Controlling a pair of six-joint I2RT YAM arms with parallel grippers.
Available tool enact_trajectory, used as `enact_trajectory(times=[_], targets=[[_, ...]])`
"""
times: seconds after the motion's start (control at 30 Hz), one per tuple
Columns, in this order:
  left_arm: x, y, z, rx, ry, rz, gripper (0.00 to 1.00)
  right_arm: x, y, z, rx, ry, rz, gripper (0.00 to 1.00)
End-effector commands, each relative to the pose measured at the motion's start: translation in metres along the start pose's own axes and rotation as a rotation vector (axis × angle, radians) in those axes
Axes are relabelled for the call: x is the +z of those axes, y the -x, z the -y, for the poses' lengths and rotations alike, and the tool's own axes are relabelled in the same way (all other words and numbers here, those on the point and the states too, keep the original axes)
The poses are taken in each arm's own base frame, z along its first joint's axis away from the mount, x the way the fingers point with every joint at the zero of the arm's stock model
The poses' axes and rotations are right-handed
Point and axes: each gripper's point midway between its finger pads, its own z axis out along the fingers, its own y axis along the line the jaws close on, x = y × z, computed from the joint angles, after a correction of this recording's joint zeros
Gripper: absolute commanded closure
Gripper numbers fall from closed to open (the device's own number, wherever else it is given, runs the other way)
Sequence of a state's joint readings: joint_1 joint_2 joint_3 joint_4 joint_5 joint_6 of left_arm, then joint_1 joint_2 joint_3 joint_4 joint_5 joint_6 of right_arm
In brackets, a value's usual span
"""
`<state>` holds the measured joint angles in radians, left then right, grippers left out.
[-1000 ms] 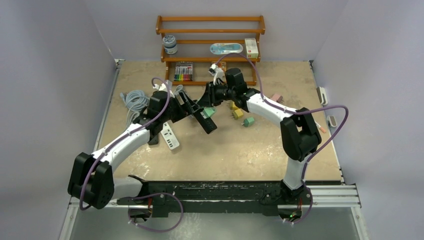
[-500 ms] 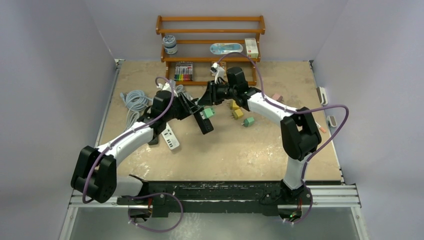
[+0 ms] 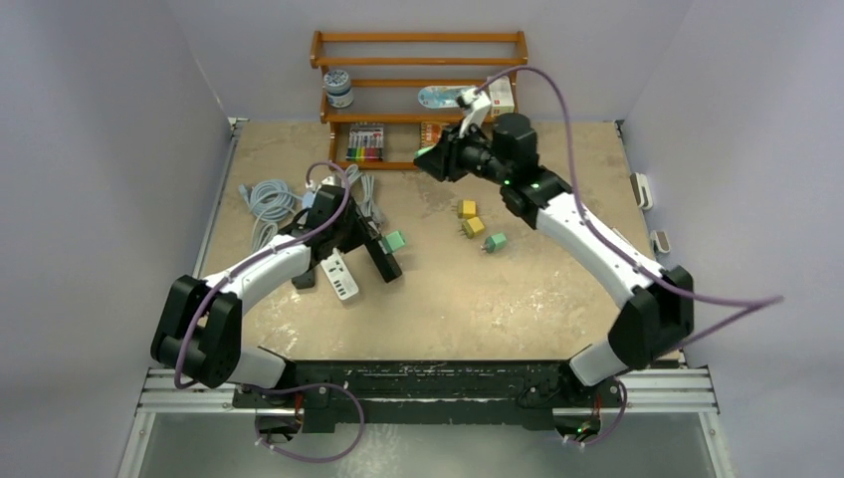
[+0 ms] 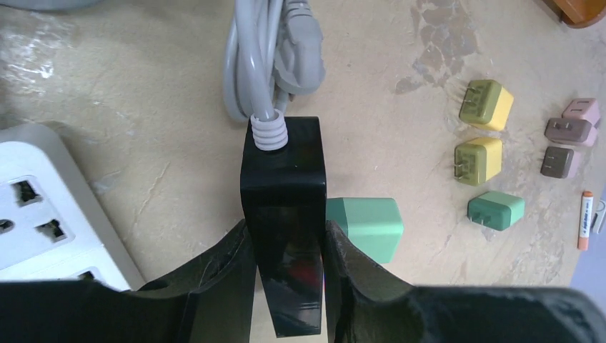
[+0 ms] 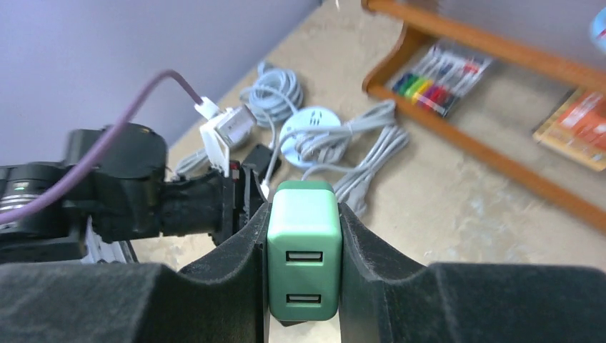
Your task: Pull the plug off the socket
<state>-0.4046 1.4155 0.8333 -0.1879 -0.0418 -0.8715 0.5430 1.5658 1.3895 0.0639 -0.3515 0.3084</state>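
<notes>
Since a second ago the right arm has swung up and away from the middle of the table (image 3: 478,299): its elbow now reaches out low on the right and its forearm rises toward the wooden rack (image 3: 418,62), so the right gripper (image 3: 435,159) hangs in the air just before the lower shelf instead of meeting the left one. Its fingers are clamped on a green plug (image 5: 302,257), whose two ports face the wrist camera — well apart from the black socket strip (image 3: 386,262) it stood against before. The left arm has drawn back a little toward the near left, bent low over the table, and the strip has shifted with it. The left gripper (image 4: 289,275) is closed narrow on the strip's sides, one finger on each flank, with the grey cable (image 4: 264,64) leaving the strip's far end. A second green plug (image 4: 364,225) sits touching the strip's right side; whether it is plugged in cannot be told. Just left of the strip lies a white power strip (image 4: 43,207). Two yellow plugs (image 3: 470,218) and a loose green plug (image 3: 495,242) lie where they lay before — between the two arms.
</notes>
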Motion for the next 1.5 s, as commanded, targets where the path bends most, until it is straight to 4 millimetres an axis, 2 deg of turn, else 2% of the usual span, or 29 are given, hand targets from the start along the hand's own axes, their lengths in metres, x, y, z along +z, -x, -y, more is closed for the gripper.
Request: enact_trajectory(times=[0.0,0.07,0.1,0.27,0.37,0.57,0.97,1.1,1.17,1.37,1.47], targets=[[-0.011,0.04,0.011,0.019,-0.008,0.128,1.0,-0.021,-0.018,0.023,0.057,0.024,-0.015,1.0],[-0.015,0.045,0.009,0.023,-0.004,0.144,1.0,-0.03,-0.042,0.027,0.131,0.067,-0.057,1.0],[-0.016,0.047,0.007,0.022,0.0,0.148,1.0,-0.035,-0.065,0.032,0.168,0.061,-0.099,1.0],[-0.017,0.056,-0.001,0.018,0.01,0.16,1.0,-0.063,-0.141,0.039,0.249,0.009,-0.283,1.0],[-0.015,0.059,-0.002,0.024,0.01,0.158,1.0,-0.081,-0.171,0.036,0.304,-0.01,-0.332,1.0],[-0.016,0.066,-0.003,0.037,0.01,0.167,1.0,-0.105,-0.21,0.037,0.47,-0.003,-0.367,1.0],[-0.017,0.067,-0.012,0.037,0.014,0.16,1.0,-0.126,-0.256,0.055,0.708,0.018,-0.43,0.99],[-0.016,0.066,-0.015,0.035,0.013,0.154,1.0,-0.13,-0.259,0.066,0.758,0.001,-0.411,0.98],[-0.016,0.067,-0.015,0.034,0.013,0.155,1.0,-0.131,-0.26,0.069,0.763,-0.007,-0.41,0.94],[-0.012,0.068,-0.017,0.032,0.012,0.147,1.0,-0.13,-0.263,0.081,0.794,-0.029,-0.407,0.74],[-0.012,0.067,-0.017,0.028,0.008,0.144,1.0,-0.128,-0.263,0.089,0.81,-0.039,-0.402,0.7]])
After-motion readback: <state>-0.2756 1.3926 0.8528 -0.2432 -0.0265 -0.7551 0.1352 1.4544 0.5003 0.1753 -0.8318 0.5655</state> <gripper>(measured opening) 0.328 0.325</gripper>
